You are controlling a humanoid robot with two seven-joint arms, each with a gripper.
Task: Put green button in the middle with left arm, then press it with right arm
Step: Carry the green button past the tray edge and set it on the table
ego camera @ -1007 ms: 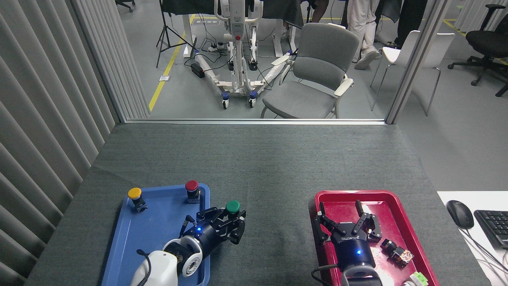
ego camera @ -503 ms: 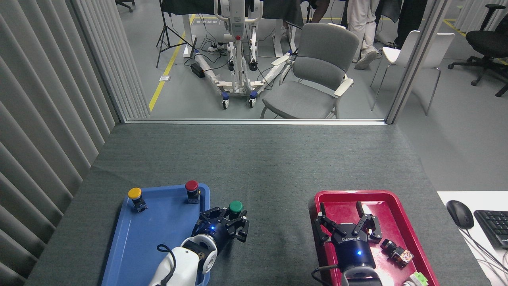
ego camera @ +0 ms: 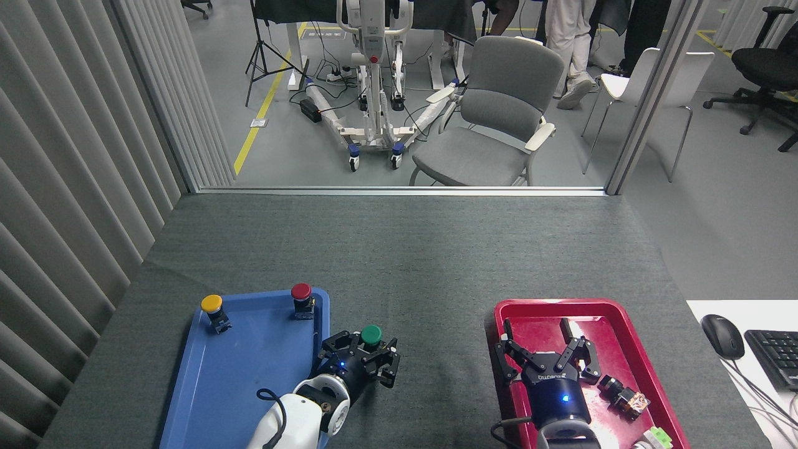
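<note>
A: Which step are we on?

B: The first, by my reading. The left arm's pincer, low and left of centre in the frame, is letting go of the green button, whose cap stands up between the fingers. It sits just past the right rim of the blue tray, over the grey worktop, at the left side of the bare stretch between the two trays.

A: So what does the next move call for?

B: Likely spreading the fingers and backing off without tipping the button. I cannot tell whether its base touches the worktop yet.

A: And the right arm?

B: Its pincer is spread and empty, low in the frame right of centre, over the red tray. It would have to swing left and come down squarely on the cap.

A: What is in the trays?

B: The blue one holds a yellow-capped button at its upper left corner and a red-capped button at its upper right. The red one holds a small dark part near its lower right and a light-green switch, cut off by the bottom edge.
</note>
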